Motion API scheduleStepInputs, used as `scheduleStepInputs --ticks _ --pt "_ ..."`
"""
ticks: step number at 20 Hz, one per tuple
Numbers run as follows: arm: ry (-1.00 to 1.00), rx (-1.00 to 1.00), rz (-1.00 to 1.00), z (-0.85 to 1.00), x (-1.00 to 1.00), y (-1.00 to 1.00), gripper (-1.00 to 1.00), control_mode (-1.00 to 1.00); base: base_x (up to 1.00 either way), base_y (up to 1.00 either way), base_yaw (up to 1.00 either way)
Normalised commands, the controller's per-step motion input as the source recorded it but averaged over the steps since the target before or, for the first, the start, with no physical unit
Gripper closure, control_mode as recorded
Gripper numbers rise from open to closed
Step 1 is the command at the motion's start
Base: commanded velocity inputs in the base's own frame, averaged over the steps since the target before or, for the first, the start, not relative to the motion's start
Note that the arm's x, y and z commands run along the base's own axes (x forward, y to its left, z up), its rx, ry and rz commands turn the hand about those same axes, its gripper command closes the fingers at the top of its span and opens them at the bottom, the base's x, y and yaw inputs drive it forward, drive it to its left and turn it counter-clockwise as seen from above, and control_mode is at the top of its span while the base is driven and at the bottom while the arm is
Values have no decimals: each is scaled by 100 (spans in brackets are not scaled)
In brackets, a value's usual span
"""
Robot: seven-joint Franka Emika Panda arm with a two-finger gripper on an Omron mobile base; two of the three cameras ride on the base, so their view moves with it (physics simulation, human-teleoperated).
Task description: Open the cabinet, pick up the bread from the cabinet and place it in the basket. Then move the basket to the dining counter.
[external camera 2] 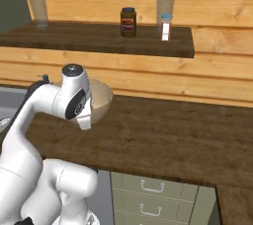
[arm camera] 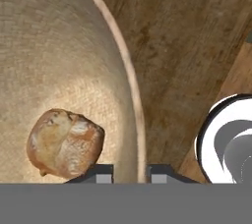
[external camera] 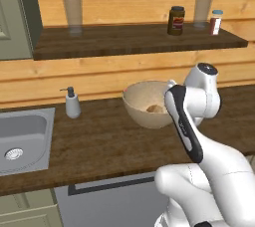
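Note:
The beige basket is held up above the dark wood worktop, away from the wooden back wall. The golden-brown bread roll lies at its bottom. In the hand view the bread rests on the speckled inside of the basket. My gripper straddles the smooth rim, one fingertip inside and the other outside, shut on the basket's wall. My white arm hides part of the basket in the right base view. The dining counter is out of view.
A steel sink and a soap dispenser sit left of the basket. The shelf above holds a dark jar, a shaker and two glasses. Drawers lie below the worktop.

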Motion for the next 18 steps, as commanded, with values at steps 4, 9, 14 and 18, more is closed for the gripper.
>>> scheduleStepInputs --ticks 4,9,14,18 --pt "0 0 0 0 0 0 100 -100 0 0 0" --pt "0 0 0 0 -6 0 100 100 -61 -5 -2" --pt "0 0 0 0 0 0 100 100 -94 -17 -35" --pt "0 0 0 0 0 0 100 100 -49 -4 -75"
